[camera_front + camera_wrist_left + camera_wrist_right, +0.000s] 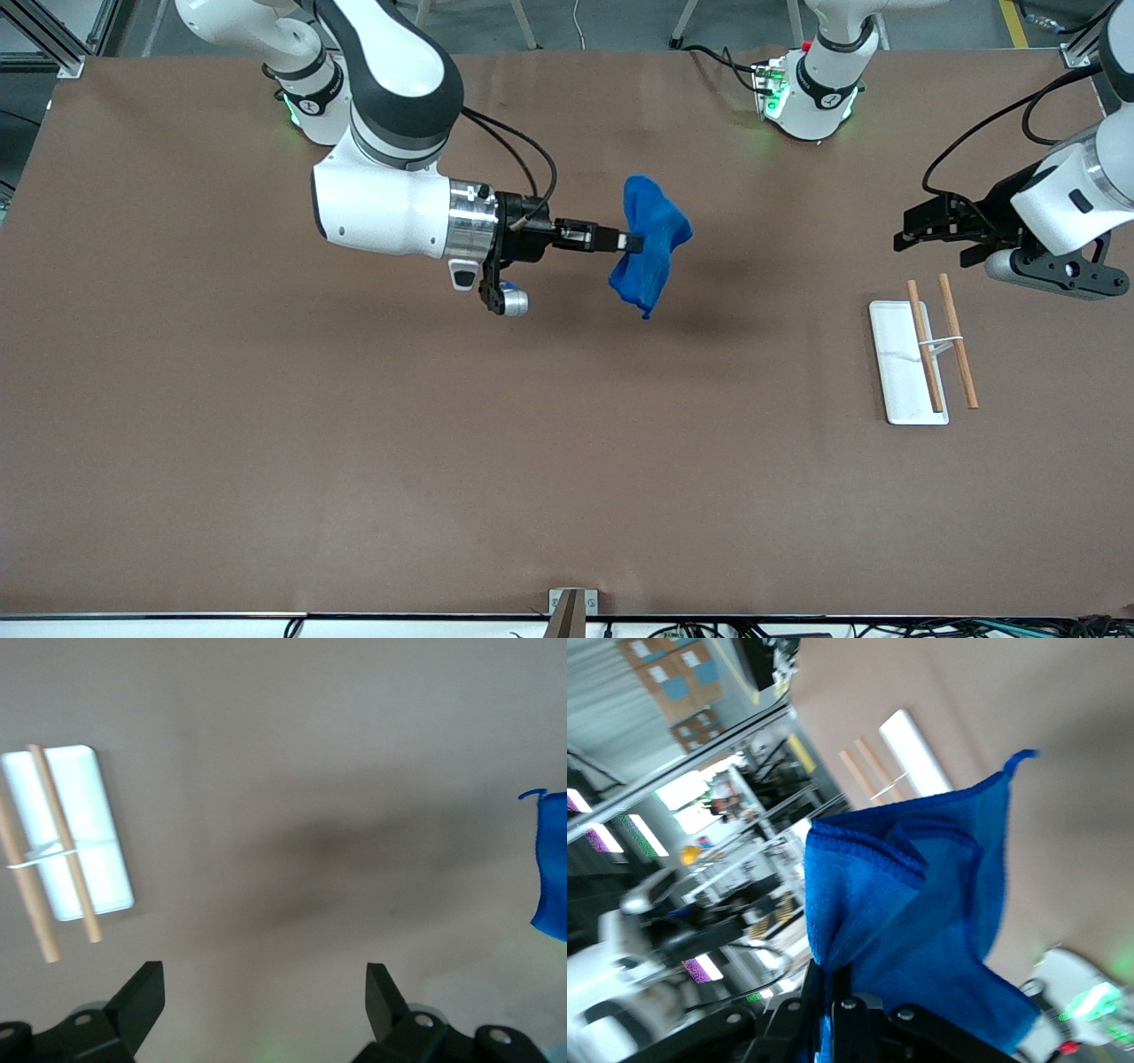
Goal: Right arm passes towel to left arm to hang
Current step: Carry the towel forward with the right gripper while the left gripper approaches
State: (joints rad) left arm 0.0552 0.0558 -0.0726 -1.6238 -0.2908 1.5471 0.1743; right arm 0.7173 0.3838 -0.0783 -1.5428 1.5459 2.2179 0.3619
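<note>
My right gripper (pixel 631 241) is shut on the bright blue towel (pixel 651 241) and holds it up over the middle of the table. The towel hangs bunched from the fingers, and it takes up the middle of the right wrist view (pixel 921 921). My left gripper (pixel 908 232) is open and empty, up in the air over the left arm's end of the table, above the rack. An edge of the towel shows in the left wrist view (pixel 551 864). The rack is a white base (pixel 895 372) with two wooden bars (pixel 924 358). It also shows in the left wrist view (pixel 97 850).
The brown table (pixel 354 443) carries only the rack, near the left arm's end. The arm bases stand along the edge farthest from the front camera.
</note>
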